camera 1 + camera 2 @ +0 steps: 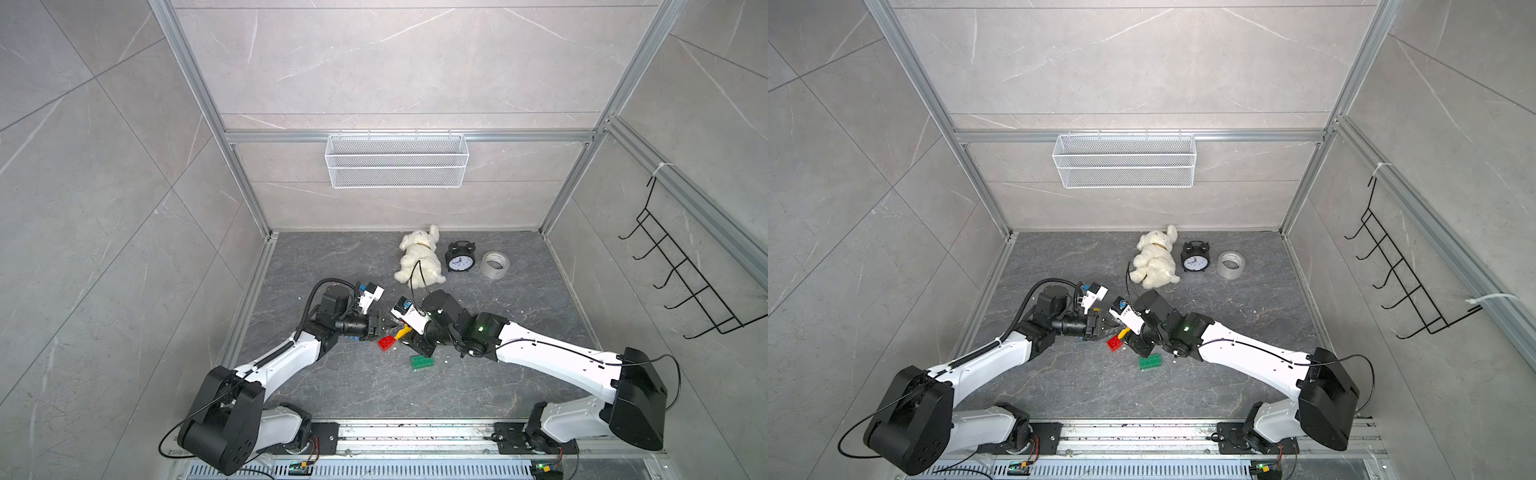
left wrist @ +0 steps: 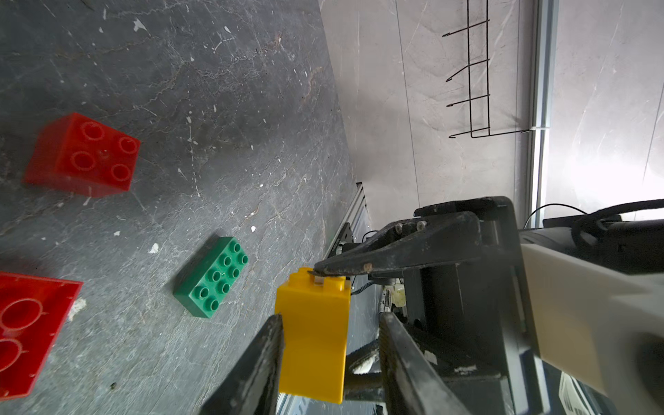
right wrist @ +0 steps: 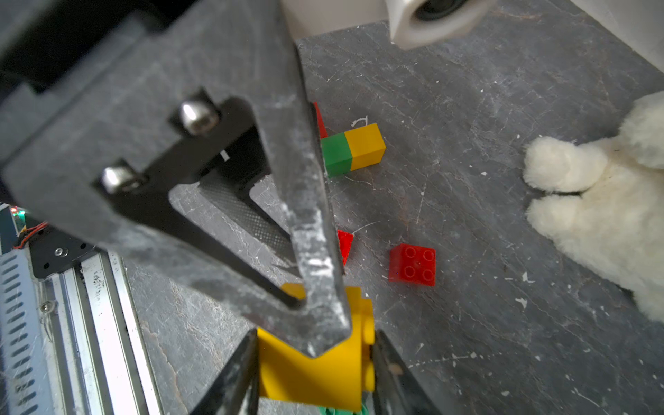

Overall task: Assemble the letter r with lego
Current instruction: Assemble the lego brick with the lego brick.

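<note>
A yellow lego brick [image 1: 403, 331] hangs well above the floor in the middle, where both arms meet. My right gripper [image 3: 314, 336] is shut on this yellow brick [image 3: 312, 373], one finger against its studs. My left gripper [image 2: 330, 319] stands open around the same yellow brick [image 2: 312, 337]: one finger [image 2: 266, 355] touches its side, the other [image 2: 399, 352] stays apart. On the floor lie a red square brick [image 1: 386, 343], a green eight-stud brick [image 1: 422, 362], an upturned red brick [image 2: 25, 334], and a joined green and yellow pair [image 3: 354, 149].
A white plush toy [image 1: 419, 257], a black alarm clock [image 1: 459, 259] and a tape roll [image 1: 495, 264] sit at the back of the floor. A wire basket [image 1: 397, 160] hangs on the back wall, a black hook rack [image 1: 681, 266] on the right wall.
</note>
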Action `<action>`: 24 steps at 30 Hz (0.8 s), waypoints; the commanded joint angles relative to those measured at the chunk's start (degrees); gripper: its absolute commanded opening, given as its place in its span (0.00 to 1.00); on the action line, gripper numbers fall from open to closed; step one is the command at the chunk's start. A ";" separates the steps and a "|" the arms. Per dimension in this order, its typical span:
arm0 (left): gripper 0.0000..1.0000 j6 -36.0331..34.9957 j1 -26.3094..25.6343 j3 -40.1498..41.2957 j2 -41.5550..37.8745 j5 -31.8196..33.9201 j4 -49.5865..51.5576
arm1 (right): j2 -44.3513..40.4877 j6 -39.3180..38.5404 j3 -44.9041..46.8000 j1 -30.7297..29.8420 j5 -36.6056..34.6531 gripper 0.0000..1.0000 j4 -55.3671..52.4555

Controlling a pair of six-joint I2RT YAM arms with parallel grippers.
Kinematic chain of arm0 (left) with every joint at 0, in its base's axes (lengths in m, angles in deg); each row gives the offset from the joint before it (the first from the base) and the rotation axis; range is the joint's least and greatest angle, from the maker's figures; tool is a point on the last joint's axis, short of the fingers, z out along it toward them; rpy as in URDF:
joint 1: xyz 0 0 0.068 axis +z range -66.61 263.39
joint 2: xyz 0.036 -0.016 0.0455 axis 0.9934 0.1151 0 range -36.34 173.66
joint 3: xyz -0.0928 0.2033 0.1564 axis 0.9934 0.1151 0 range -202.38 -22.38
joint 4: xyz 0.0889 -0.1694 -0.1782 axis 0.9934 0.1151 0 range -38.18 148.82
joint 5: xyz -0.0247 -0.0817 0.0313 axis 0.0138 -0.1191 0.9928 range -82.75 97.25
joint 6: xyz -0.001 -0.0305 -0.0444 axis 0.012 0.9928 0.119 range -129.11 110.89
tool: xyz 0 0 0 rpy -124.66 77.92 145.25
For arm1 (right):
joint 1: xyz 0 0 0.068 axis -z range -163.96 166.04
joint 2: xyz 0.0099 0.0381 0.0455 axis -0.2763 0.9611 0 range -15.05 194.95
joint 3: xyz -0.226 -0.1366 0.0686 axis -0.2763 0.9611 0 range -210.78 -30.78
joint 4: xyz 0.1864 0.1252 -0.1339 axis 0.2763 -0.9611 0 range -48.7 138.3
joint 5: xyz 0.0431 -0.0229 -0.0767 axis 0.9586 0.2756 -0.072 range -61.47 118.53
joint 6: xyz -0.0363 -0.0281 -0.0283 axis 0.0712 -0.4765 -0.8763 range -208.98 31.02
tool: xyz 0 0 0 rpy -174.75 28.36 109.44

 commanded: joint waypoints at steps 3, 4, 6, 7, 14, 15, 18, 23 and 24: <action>0.45 -1.98 -2.33 -3.07 2.27 -4.00 0.44 | -0.74 -1.59 -1.07 -0.36 -0.12 0.44 2.31; 0.45 -2.09 -2.51 -3.23 2.80 -4.57 0.48 | -0.84 -1.73 -0.92 -0.34 -0.20 0.44 2.39; 0.45 -2.31 -2.51 -3.23 3.70 -4.91 1.04 | -1.07 -1.78 -0.92 -0.35 -0.29 0.44 2.40; 0.45 -2.78 -2.51 -3.12 3.92 -4.85 1.74 | -1.29 -1.85 -0.99 -0.40 -0.37 0.44 2.34; 0.45 -6.20 -2.57 -3.73 5.08 -3.25 7.62 | -2.53 -2.09 -0.81 -0.36 -1.47 0.44 1.77; 0.45 -6.20 -2.51 -3.64 5.04 -3.17 7.62 | -2.78 -2.04 -0.67 -0.34 -1.57 0.44 2.06; 0.45 -5.83 -2.68 -3.67 4.57 -3.61 6.64 | -2.76 -1.91 -0.54 -0.34 -1.19 0.44 2.90; 0.42 -4.51 -2.78 -3.80 3.71 -5.58 3.91 | -1.83 -1.64 -0.46 -0.36 -0.58 0.44 3.59; 0.40 -4.51 -2.79 -3.80 3.55 -5.70 3.91 | -1.94 -1.60 -0.37 -0.36 -0.51 0.44 3.70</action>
